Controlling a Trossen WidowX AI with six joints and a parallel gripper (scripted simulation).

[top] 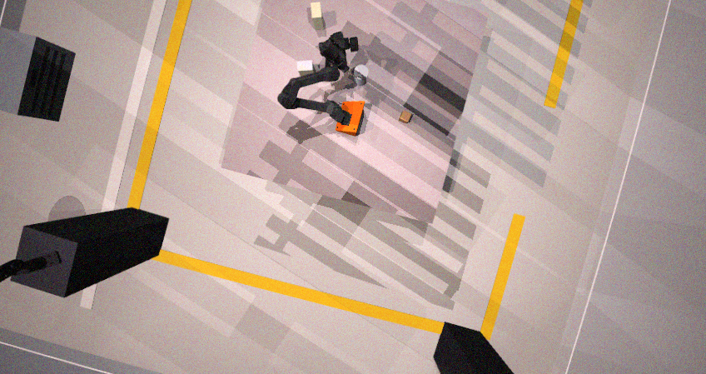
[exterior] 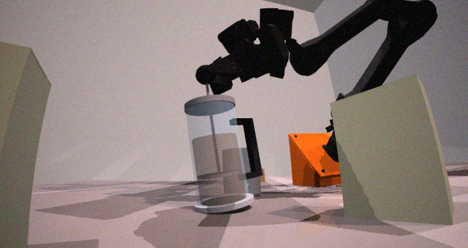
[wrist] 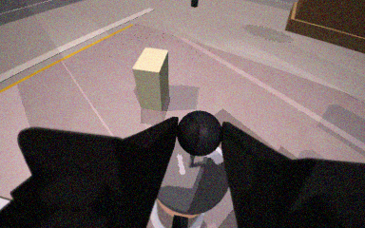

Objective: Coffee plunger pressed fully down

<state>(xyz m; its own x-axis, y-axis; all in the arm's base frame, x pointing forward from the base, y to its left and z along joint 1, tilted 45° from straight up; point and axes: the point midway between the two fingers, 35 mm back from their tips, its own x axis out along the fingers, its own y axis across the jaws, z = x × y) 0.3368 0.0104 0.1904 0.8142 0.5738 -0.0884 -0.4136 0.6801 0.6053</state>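
Black gripper pinching the plunger's round black knob. Clear glass coffee press w/ grey lid leans visibly on the worktop, near the green block. Rod approx. fully down; what's left: last bit of travel, release, and the tilt looks like a fail risk.

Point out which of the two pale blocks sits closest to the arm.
The pale block beside the arm's forearm link, nearly touching it in the top view. The other pale block stands apart, farther out beyond the wrist.
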